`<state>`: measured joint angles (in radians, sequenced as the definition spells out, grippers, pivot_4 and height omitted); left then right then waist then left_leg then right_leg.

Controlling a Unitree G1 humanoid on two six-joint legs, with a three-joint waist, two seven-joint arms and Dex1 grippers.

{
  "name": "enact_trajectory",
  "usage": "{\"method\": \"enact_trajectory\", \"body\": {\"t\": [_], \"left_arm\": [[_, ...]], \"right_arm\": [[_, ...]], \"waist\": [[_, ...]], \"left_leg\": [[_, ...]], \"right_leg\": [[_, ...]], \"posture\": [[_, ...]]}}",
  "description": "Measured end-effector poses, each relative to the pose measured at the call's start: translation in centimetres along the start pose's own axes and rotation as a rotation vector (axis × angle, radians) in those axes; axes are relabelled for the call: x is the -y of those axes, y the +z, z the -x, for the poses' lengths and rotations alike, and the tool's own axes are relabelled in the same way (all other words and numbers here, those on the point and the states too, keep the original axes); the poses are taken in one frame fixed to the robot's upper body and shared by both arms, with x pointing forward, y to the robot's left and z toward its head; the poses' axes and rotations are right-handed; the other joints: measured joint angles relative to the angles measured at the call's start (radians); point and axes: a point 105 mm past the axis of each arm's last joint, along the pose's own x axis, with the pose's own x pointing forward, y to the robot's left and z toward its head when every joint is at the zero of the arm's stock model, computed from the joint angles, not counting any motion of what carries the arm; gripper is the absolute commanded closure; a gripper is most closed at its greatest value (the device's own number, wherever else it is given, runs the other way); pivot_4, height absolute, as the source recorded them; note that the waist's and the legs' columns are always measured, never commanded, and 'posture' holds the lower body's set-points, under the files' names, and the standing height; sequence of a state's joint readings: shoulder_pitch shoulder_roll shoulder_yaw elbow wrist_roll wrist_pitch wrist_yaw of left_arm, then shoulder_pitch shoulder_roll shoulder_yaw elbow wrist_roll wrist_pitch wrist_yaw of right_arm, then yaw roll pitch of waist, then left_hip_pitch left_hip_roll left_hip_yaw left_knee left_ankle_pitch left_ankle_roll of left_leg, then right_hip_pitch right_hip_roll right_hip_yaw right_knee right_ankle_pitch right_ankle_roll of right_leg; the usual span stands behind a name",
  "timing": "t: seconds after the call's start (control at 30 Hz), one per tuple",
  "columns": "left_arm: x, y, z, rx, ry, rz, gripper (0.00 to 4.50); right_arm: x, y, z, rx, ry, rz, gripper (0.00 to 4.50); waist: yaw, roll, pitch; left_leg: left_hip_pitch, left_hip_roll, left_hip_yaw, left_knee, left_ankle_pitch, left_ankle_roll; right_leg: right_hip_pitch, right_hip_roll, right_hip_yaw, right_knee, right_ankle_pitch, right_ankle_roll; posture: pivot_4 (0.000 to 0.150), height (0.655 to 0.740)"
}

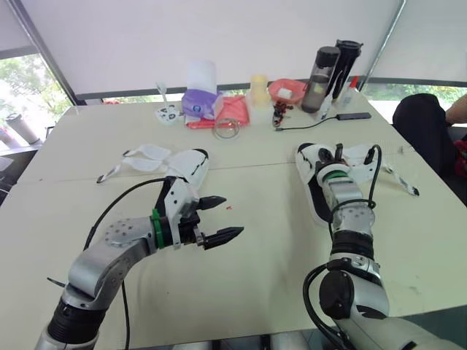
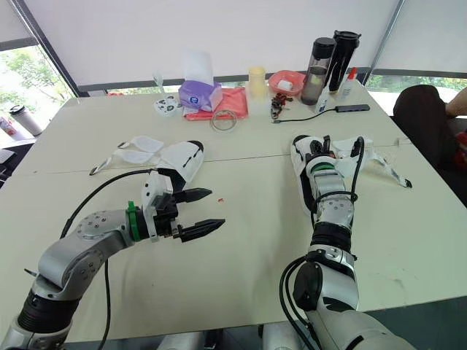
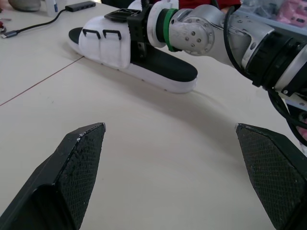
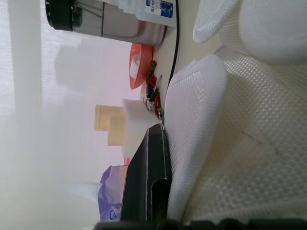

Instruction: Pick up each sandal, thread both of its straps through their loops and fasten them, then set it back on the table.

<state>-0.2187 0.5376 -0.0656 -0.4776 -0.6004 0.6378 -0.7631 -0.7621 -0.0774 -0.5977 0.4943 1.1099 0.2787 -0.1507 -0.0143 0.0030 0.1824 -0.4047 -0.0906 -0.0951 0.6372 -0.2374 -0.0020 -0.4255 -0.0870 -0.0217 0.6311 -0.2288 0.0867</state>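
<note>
No luck on the label hunt. The only print we can find is a blue and white label [image 4: 156, 6] on a bottle in the right wrist view, and it's too small to read. The purple tissue pack [image 1: 198, 103] has markings too, equally unreadable.

The left gripper [image 1: 221, 217] hangs just above the bare table [image 1: 255, 284], wide open with nothing in it. The left sandal [image 1: 188, 166] lies just beyond it, apart from it, with its straps [image 1: 146, 154] splayed out unfastened to the robot's left.

The right gripper [image 1: 330, 154] is down on the toe end of the right sandal [image 1: 316, 198], which lies flat on the table with its own straps [image 1: 360, 154] flung out to the right. That gripper is clamped on the sandal's mesh strap, not just resting there.

From the head, the right arm covers most of that sandal's upper. The left wrist view gives us a side-on look at it, and there we can pick out two black loops [image 3: 93, 32] on the white upper, both empty. The right wrist view is pressed right up against white mesh strap material [image 4: 192, 134].

At the far side of the table are two dark bottles [image 1: 321, 69], a red bowl [image 1: 287, 90] and a black cable [image 1: 306, 124].
</note>
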Motion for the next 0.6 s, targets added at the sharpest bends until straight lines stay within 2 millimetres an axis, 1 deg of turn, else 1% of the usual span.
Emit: {"method": "enact_trajectory", "body": {"t": [0.13, 0.2, 0.3, 0.37, 0.43, 0.5, 0.53, 0.6], "left_arm": [[0.0, 0.0, 0.0, 0.0, 0.002, 0.0, 0.0], [0.0, 0.0, 0.0, -0.001, 0.0, -0.001, 0.0], [0.0, 0.0, 0.3, -0.02, -0.013, -0.013, 0.0], [0.2, 0.0, 0.7, -0.038, -0.033, -0.022, 0.0], [0.5, 0.1, 0.9, -0.047, -0.061, -0.031, 0.0], [0.9, 0.2, 1.0, -0.052, -0.089, -0.04, 0.0], [1.2, 0.3, 1.1, -0.058, -0.112, -0.041, 0.0], [2.1, 0.2, 1.6, -0.088, -0.168, -0.049, 0.0]], "right_arm": [[-0.1, 0.0, 0.0, -0.015, 0.008, 0.021, 4.46], [-0.5, -0.2, 0.1, -0.061, 0.028, 0.077, 4.46], [-1.8, -0.6, 1.1, -0.192, 0.092, 0.22, 4.46], [-3.2, -0.7, 2.1, -0.319, 0.14, 0.304, 4.46], [-4.7, -1.2, 3.5, -0.458, 0.195, 0.37, 4.46], [-5.5, -2.0, 4.9, -0.578, 0.239, 0.398, 4.46], [-5.4, -2.5, 5.9, -0.659, 0.252, 0.418, 4.46], [-4.5, -3.1, 9.0, -0.872, 0.279, 0.508, 4.46]], "waist": [[0.0, 0.0, 0.0], [0.002, 0.0, 0.0], [0.002, 0.001, 0.001], [0.001, 0.001, 0.001], [-0.002, 0.001, 0.001], [-0.002, 0.001, 0.001], [-0.001, 0.001, 0.001], [0.005, 0.001, 0.001]], "left_leg": [[0.0, 0.0, 0.002, 0.0, 0.0, 0.0], [0.0, 0.0, 0.003, 0.0, 0.0, 0.0], [-0.002, 0.0, 0.006, 0.0, 0.0, 0.001], [-0.002, 0.001, 0.008, -0.001, -0.001, 0.002], [-0.002, 0.002, 0.009, -0.001, -0.001, 0.002], [-0.001, 0.003, 0.009, -0.002, -0.001, 0.002], [-0.001, 0.003, 0.009, -0.003, -0.001, 0.002], [-0.002, 0.003, 0.009, -0.003, -0.002, 0.003]], "right_leg": [[0.0, 0.0, 0.002, 0.0, 0.0, 0.0], [-0.001, 0.0, 0.003, 0.0, 0.0, 0.0], [-0.003, 0.0, 0.006, 0.0, 0.0, 0.0], [-0.005, -0.001, 0.008, 0.0, 0.0, 0.0], [-0.005, -0.001, 0.008, -0.001, 0.0, 0.0], [-0.005, 0.0, 0.008, -0.001, 0.0, 0.0], [-0.005, 0.0, 0.008, -0.001, 0.0, 0.0], [-0.005, -0.001, 0.008, -0.001, -0.002, -0.003]], "posture": [[0.15, 0.74], [0.15, 0.74], [0.15, 0.74], [0.15, 0.74], [0.15, 0.74], [0.15, 0.74], [0.15, 0.74], [0.15, 0.74]]}}
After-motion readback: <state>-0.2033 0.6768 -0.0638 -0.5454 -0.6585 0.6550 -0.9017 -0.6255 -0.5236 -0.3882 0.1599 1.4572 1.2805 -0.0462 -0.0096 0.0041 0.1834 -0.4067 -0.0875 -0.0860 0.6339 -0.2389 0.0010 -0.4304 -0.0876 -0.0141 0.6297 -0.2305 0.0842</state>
